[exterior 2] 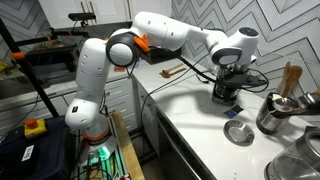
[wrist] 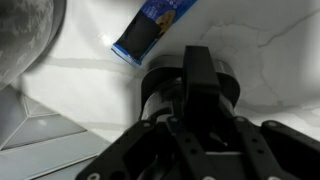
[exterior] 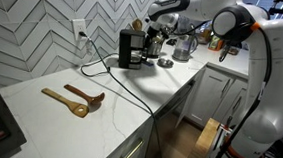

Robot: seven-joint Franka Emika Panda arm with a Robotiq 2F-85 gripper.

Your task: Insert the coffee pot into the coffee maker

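Gripper (exterior 2: 231,80) over coffee maker (exterior: 131,48), blue packet (wrist: 155,30) in wrist view and exterior view 2

2 wooden spoons (exterior: 68,103), 1 coffee maker (exterior: 131,48)

Herringbone tile wall (exterior: 36,16), far, grey, with white outlet (exterior: 79,29). Countertop (exterior: 99,111), white, faintly veined. Cabinets (exterior: 216,94) beneath, white, panelled. Floor (exterior: 181,152), near right, wood.
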